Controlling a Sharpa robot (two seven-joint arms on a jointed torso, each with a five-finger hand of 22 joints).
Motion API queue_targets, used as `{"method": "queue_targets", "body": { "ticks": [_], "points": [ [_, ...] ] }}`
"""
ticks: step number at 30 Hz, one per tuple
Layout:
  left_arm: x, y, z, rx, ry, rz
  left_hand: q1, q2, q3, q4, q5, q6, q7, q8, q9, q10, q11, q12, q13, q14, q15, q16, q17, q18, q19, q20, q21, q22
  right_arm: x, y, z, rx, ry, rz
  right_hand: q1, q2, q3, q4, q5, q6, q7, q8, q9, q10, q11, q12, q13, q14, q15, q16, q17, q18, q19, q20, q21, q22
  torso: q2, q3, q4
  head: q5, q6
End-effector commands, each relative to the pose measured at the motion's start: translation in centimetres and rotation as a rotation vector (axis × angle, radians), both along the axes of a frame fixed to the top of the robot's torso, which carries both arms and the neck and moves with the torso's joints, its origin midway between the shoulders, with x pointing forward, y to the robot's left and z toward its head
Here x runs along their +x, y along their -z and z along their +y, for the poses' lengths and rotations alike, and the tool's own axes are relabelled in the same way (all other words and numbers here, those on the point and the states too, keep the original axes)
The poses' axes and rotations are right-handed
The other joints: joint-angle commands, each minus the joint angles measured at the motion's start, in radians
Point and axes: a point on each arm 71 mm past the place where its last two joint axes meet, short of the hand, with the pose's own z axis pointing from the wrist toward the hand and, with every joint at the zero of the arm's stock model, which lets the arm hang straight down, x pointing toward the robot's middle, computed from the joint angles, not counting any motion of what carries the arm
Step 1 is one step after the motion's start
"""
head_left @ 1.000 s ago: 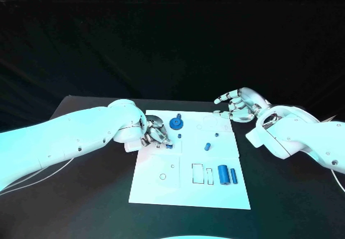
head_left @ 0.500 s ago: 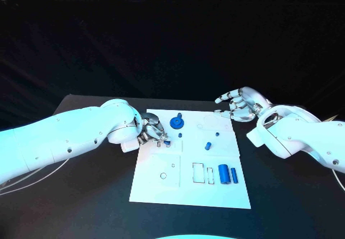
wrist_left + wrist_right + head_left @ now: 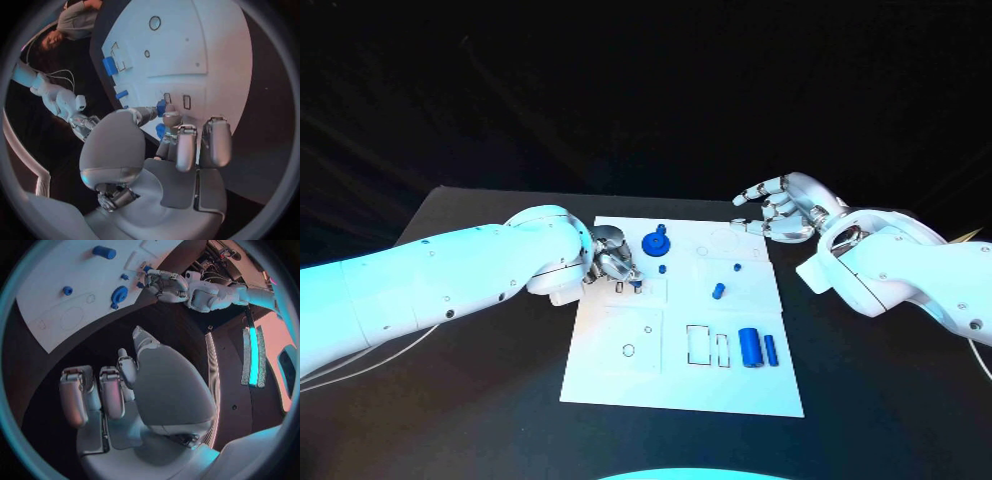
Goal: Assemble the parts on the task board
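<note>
The white task board (image 3: 678, 375) lies in the middle of the black table. My left hand (image 3: 607, 263) is over its far-left part and pinches a small blue part (image 3: 636, 285) between thumb and finger. The left wrist view shows that small blue part (image 3: 161, 107) just beside two small rectangular slots (image 3: 186, 102). A blue gear-like part (image 3: 656, 243) stands at the board's far edge, with a small blue peg (image 3: 662, 269) near it. My right hand (image 3: 783, 212) hovers past the board's far right corner, fingers apart, holding nothing.
On the board lie a short blue piece (image 3: 717, 293) mid-right and two blue cylinders (image 3: 749, 347) beside rectangular outlines (image 3: 695, 346). A tiny blue peg (image 3: 734, 269) stands further back. Bare black table (image 3: 877, 400) surrounds the board.
My left hand has drawn slightly toward the far side of the board with the small blue part in its pinch. The right hand has stayed where it was.
</note>
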Motion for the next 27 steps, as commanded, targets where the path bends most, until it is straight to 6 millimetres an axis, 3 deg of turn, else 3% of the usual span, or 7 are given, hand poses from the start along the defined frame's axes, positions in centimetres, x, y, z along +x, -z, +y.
{"method": "queue_targets", "body": {
  "ticks": [1, 27],
  "points": [
    [0.11, -0.18, -0.22, 0.028, 0.007, -0.068, -0.011, -0.001, 0.214, -0.209, 0.003, 0.009, -0.002, 0.004, 0.002, 0.008, 0.0, 0.008, 0.004, 0.091, -0.007, 0.004, 0.22, -0.019, 0.01, 0.001, 0.008, 0.016, -0.05, -0.05, 0.17, -0.006, -0.021, -0.01, -0.009, 0.004, 0.006, -0.003, 0.005, 0.006, -0.001, 0.006, 0.0, 0.005, 0.001, 0.005, 0.0, 0.094, -0.002, -0.002, 0.227, 0.001, 0.089, -0.003, 0.005, 0.243, 0.001, 0.0005, -0.0014, 0.001, -0.002],
    [-0.46, 0.59, -0.57, 0.063, 0.046, -0.047, -0.03, -0.015, 0.237, -0.222, 0.009, 0.025, -0.008, 0.005, 0.008, 0.037, -0.006, 0.029, 0.036, 0.093, -0.013, 0.006, 0.224, -0.02, 0.014, -0.004, 0.01, 0.021, -0.1, -0.03, 0.14, -0.007, -0.023, -0.007, -0.013, 0.003, 0.007, -0.003, 0.006, 0.006, -0.002, 0.007, -0.001, 0.003, 0.0, 0.002, -0.003, 0.095, -0.003, -0.002, 0.228, 0.001, 0.088, -0.003, 0.005, 0.243, 0.0, 0.0004, -0.0012, 0.001, -0.008]
  ]
}}
